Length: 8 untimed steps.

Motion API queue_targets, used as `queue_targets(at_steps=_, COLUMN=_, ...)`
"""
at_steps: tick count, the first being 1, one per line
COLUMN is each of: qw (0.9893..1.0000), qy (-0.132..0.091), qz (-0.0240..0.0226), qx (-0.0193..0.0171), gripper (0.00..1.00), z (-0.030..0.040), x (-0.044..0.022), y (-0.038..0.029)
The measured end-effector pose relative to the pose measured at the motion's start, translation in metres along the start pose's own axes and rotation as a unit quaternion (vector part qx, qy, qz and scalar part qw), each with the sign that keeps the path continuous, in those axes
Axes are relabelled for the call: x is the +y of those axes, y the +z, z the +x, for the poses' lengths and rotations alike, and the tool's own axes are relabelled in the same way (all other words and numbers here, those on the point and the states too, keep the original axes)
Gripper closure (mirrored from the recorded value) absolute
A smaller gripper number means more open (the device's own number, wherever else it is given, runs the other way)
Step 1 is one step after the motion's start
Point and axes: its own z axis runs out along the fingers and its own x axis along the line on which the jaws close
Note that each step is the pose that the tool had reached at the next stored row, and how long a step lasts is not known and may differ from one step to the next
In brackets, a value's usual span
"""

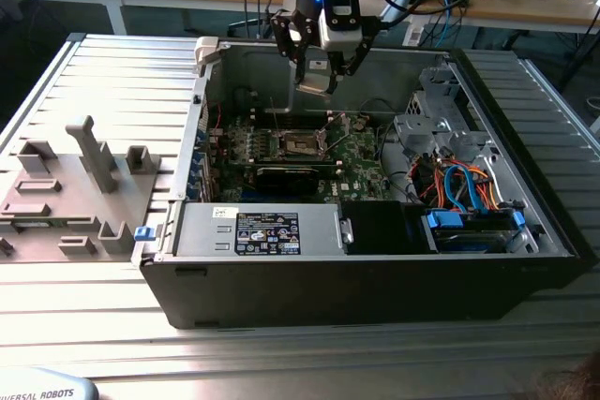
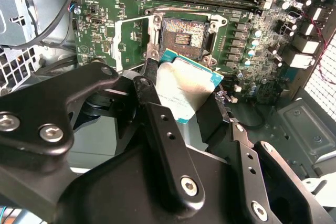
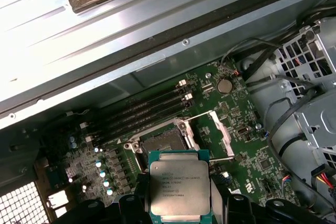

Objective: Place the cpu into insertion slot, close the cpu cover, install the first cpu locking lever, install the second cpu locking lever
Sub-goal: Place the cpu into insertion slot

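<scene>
The cpu (image 3: 180,188) (image 2: 187,88), a flat square chip with a silvery top and green rim, is gripped by its edges in my gripper (image 3: 181,204) (image 2: 184,98) (image 1: 316,81), which is shut on it. It hangs above the green board, apart from it. The insertion slot (image 3: 164,142) (image 2: 184,38) (image 1: 302,144) lies uncovered a short way off, a black recess with a metal border. Swung up beside the slot stands the cpu cover (image 3: 216,129) (image 2: 132,43), a thin silvery frame. In the exterior view, thin wire levers (image 1: 273,117) stick up by the slot.
The open computer case (image 1: 375,278) sits on a ribbed metal table. A power supply (image 1: 262,231) fills its front, a drive cage (image 1: 436,105) and blue and orange cables (image 1: 461,183) its right. Long black memory slots (image 3: 142,111) run next to the socket. A grey fixture plate (image 1: 75,185) lies left.
</scene>
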Motion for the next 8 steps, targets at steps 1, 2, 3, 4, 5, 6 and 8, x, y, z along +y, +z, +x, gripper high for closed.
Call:
queue_targets(at_steps=1, qw=1.0000, qy=0.000, qz=0.0000, qx=0.0000, gripper=0.46, z=0.0000, x=0.0000, y=0.0000)
queue_targets(at_steps=2, qw=1.0000, qy=0.001, qz=0.0000, qx=0.0000, gripper=0.46, z=0.0000, x=0.0000, y=0.0001)
queue_targets(at_steps=3, qw=1.0000, qy=0.001, qz=0.0000, qx=-0.0001, gripper=0.46, z=0.0000, x=0.0000, y=0.0001)
queue_targets(at_steps=4, qw=1.0000, qy=0.001, qz=0.0000, qx=-0.0001, gripper=0.46, z=0.0000, x=0.0000, y=0.0002)
queue_targets(at_steps=5, qw=1.0000, qy=0.002, qz=0.0000, qx=-0.0001, gripper=0.46, z=0.0000, x=0.0000, y=0.0002)
queue_targets(at_steps=6, qw=1.0000, qy=0.002, qz=0.0000, qx=-0.0001, gripper=0.46, z=0.0000, x=0.0000, y=0.0003)
queue_targets(at_steps=8, qw=1.0000, qy=0.003, qz=0.0000, qx=-0.0002, gripper=0.46, z=0.0000, x=0.0000, y=0.0003)
